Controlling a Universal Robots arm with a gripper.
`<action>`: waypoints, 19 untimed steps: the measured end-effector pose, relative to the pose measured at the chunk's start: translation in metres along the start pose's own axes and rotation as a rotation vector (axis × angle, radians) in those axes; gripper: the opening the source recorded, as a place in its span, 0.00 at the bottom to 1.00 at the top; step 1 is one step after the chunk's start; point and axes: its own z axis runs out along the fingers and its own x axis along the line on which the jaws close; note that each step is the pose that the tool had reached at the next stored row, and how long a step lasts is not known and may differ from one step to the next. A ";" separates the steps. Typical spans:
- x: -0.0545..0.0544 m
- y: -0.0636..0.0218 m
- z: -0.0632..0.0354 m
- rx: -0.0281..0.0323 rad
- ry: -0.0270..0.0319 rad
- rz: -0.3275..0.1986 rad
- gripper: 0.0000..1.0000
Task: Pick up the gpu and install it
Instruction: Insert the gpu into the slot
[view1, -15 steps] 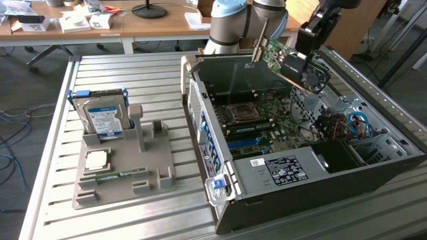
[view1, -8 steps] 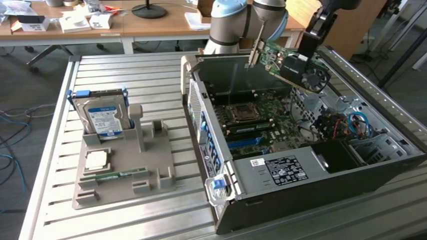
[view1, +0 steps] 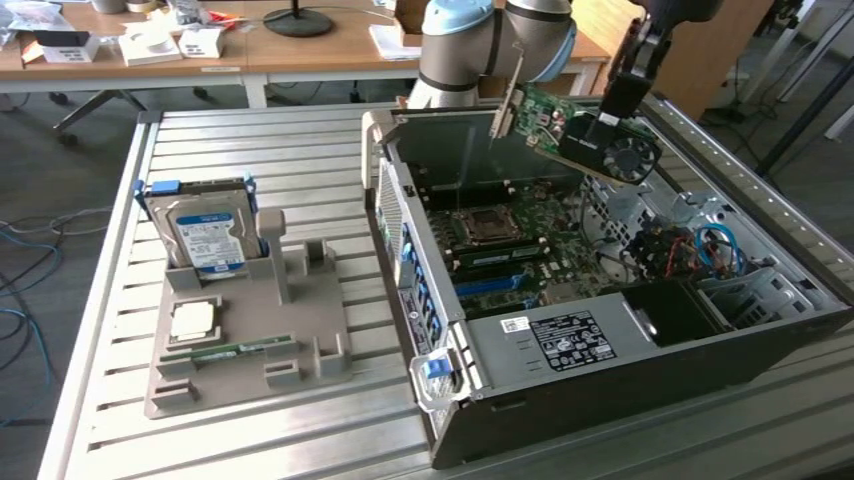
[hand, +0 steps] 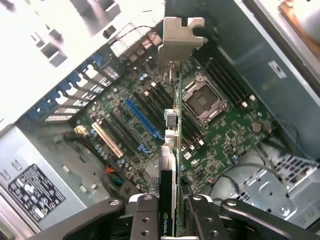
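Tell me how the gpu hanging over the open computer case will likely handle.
The gpu is probably stiff: it hangs tilted from the end effector without sagging. Gripped at the fan end, its bracket end could swing. Exposed board components look fragile if knocked on the case.

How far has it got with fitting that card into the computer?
Pickup looks done: the gripper clamps the gpu, tilted in the air above the open case. Installing is left: the card is not yet seated, and the long blue slot on the motherboard stands empty.
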 end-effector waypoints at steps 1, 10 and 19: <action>0.000 0.0000 0.0003 0.0000 0.0007 -0.019 0.26; 0.000 -0.0001 0.0029 0.0004 0.0072 -0.183 0.26; 0.000 -0.0002 0.0056 0.0008 0.0137 -0.346 0.26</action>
